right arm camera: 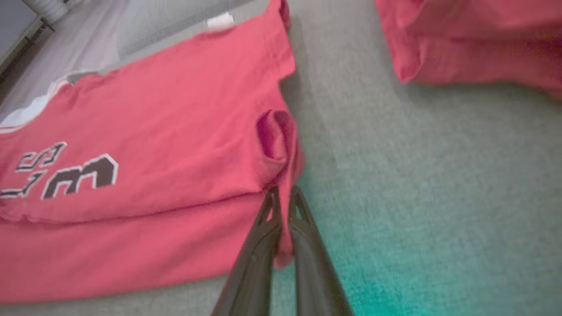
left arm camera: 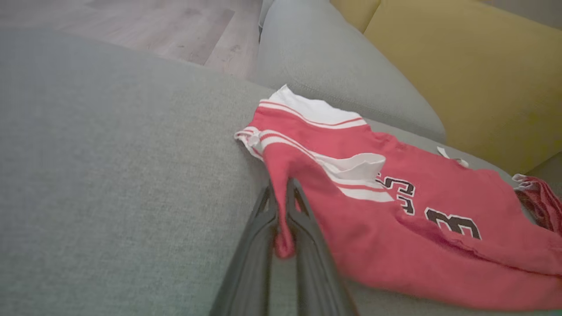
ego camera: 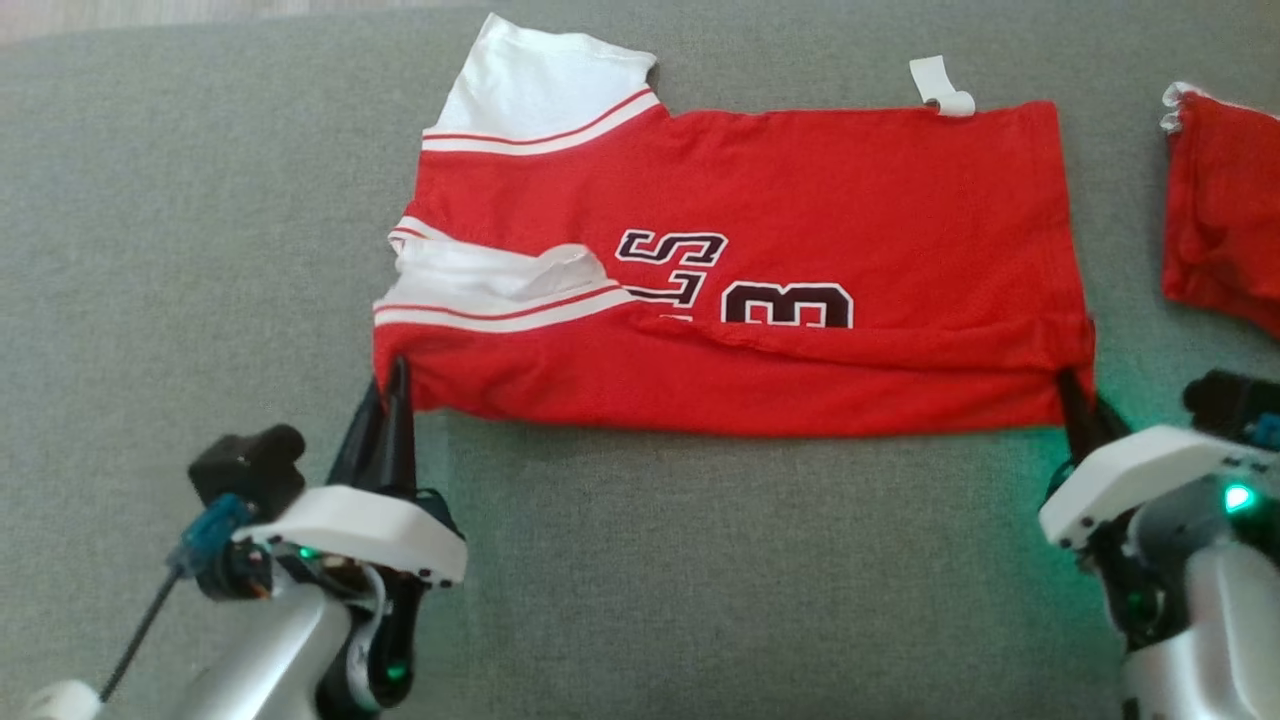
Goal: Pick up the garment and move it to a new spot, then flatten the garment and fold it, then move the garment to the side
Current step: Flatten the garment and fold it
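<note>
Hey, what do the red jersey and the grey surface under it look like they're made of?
Red jersey: soft matte knit, perhaps cotton or polyester; it creases and bunches limply. Grey surface: matte woven upholstery cloth, judging by its speckled weave over padded cushion shapes.

Jersey: black, white-edged numeral "3", lower part under a fold. Beside it the letter "S", then possibly an "L", half covered. Tag: nothing legible.
</note>
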Robot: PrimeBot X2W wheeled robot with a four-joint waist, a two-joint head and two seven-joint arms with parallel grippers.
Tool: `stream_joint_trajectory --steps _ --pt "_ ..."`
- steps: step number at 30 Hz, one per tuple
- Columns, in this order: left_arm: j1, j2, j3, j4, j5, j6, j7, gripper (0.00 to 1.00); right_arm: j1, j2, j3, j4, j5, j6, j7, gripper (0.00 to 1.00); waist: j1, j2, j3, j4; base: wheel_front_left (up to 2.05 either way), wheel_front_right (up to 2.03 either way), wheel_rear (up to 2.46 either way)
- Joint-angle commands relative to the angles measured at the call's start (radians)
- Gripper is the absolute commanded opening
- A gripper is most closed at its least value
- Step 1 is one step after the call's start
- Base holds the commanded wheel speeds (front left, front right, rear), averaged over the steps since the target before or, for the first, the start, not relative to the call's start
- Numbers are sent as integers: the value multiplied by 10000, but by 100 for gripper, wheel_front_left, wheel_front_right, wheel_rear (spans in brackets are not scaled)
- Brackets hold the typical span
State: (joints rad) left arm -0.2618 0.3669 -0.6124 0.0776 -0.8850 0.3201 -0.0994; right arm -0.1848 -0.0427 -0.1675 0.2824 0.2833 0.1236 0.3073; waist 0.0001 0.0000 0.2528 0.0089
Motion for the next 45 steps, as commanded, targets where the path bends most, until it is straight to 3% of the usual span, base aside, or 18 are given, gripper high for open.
stream_joint_trajectory --steps 1,7,14,18,24,26,27,29,30,35,39,45 --pt "-403 415 509 -511 141 86 -58 0 -436 -76 110 -615 31 71 89 0 -1 0 -57 13 0 0 0" --pt "-432 1225 676 -2024 424 403 325 0 -483 -76 -492 -2094 73 71 1335 0 -1 0 -254 63 0 0 0" --pt "949 1971 352 -3641 447 961 924 0 1161 -76 -618 -3725 450 71 2873 0 -1 0 -427 131 0 0 0" --pt "2014 1973 252 -3730 238 1259 783 0 2159 -76 -846 -3846 592 71 2862 0 -1 0 -518 153 0 0 0" --pt "2821 1589 -12 -3169 -113 1171 541 0 2691 -76 -779 -3436 578 71 2371 1 -1 0 -641 120 0 0 0" --pt "2853 1534 -88 -2876 -99 1118 497 0 2710 -76 -755 -3271 447 71 2189 62 -1 0 -677 96 0 0 0" --pt "2852 1493 -122 -2765 -104 1086 482 0 2716 -76 -726 -3208 397 71 2089 100 -1 0 -692 83 0 0 0" --pt "2829 1462 -194 -2617 -99 1008 488 71 2761 -76 -652 -3106 373 71 1935 100 -1 0 -718 43 0 0 0" --pt "2794 1469 -218 -2578 -73 984 492 100 2789 -76 -654 -3083 373 71 1844 100 -1 0 -730 16 0 0 0" --pt "2165 1840 -140 -2678 274 876 614 100 2760 -76 -758 -3257 339 71 1349 100 -1 0 -673 -150 0 0 0" --pt "738 2594 31 -2980 823 636 1240 100 2345 -76 -616 -3831 257 71 1170 100 -1 0 -399 -303 0 0 0" --pt "-2654 3518 359 -2711 1429 -221 2874 100 1008 -76 -104 -4689 -104 71 1285 100 -1 0 391 -718 0 0 0"
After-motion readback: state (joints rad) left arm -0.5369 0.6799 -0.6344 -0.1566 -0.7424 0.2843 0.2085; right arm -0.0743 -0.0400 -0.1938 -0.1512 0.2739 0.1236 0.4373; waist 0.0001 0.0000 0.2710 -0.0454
